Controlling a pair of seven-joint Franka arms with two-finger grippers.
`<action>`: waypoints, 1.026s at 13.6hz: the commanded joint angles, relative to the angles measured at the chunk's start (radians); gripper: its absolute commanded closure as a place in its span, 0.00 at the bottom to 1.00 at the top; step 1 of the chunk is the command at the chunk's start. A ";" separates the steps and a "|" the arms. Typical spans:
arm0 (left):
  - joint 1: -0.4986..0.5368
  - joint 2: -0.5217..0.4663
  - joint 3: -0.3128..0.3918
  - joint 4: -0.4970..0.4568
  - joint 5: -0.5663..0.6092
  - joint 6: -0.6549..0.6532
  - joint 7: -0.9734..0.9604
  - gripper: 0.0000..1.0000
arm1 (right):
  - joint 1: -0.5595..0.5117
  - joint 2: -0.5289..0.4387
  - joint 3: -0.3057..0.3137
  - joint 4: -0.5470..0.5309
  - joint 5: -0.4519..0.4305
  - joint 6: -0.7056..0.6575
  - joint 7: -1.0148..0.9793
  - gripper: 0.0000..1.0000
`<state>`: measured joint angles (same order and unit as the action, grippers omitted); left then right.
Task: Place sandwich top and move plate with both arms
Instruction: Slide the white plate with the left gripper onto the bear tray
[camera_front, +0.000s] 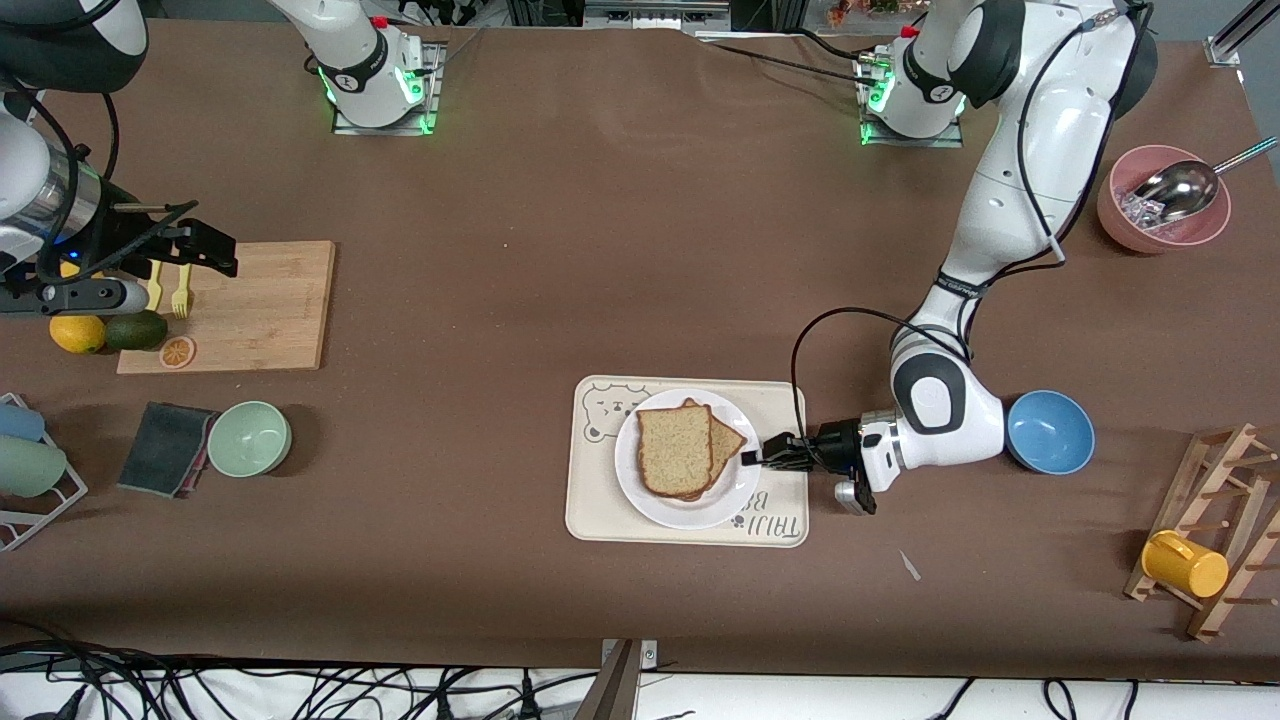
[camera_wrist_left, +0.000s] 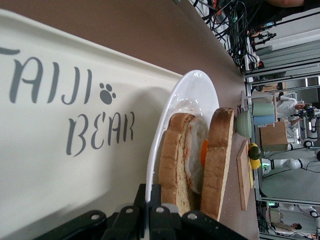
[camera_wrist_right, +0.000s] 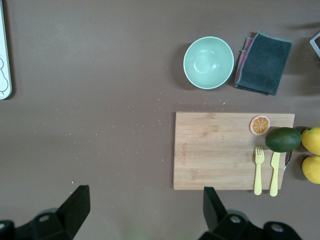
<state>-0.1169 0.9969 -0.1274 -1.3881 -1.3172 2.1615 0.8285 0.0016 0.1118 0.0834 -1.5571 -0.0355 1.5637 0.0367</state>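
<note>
"TAIJI BEAR" lettering (camera_wrist_left: 70, 112) on tray (camera_front: 590, 510)

Left hand (camera_front: 752, 458) low, level, clamped on the plate (camera_front: 668, 505) rim (arm bent over). Right hand (camera_wrist_right: 145, 210) high over cutting board (camera_front: 262, 305), fingers spread, waiting.

Open brown table (camera_front: 620, 200) fills the centre and top of the front frame, a wide lane between the cutting board (camera_front: 255, 305) at left and the tray (camera_front: 600, 500) at lower centre. The plate (camera_front: 690, 510) on that tray is hemmed at its right rim by the left gripper (camera_front: 752, 457), clamped there, with the blue bowl (camera_front: 1050, 432) just past the arm's wrist. At left, the green bowl (camera_front: 249, 438) and dark cloth (camera_front: 160, 450) crowd the lower approach, while the right gripper (camera_front: 205, 248) hangs wide open over the board's edge.
</note>
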 joint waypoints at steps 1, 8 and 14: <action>-0.013 0.014 -0.001 0.038 0.010 -0.020 -0.032 1.00 | 0.000 -0.003 0.003 0.002 0.000 0.004 0.008 0.00; -0.015 -0.001 0.000 0.032 0.030 -0.023 -0.137 0.00 | 0.000 -0.003 0.003 0.002 0.000 0.004 0.008 0.00; -0.013 -0.104 -0.008 0.032 0.376 -0.032 -0.420 0.00 | -0.003 -0.003 0.003 0.002 -0.001 0.004 0.008 0.00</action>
<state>-0.1309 0.9637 -0.1317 -1.3461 -1.0847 2.1478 0.5492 0.0015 0.1118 0.0833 -1.5571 -0.0355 1.5638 0.0367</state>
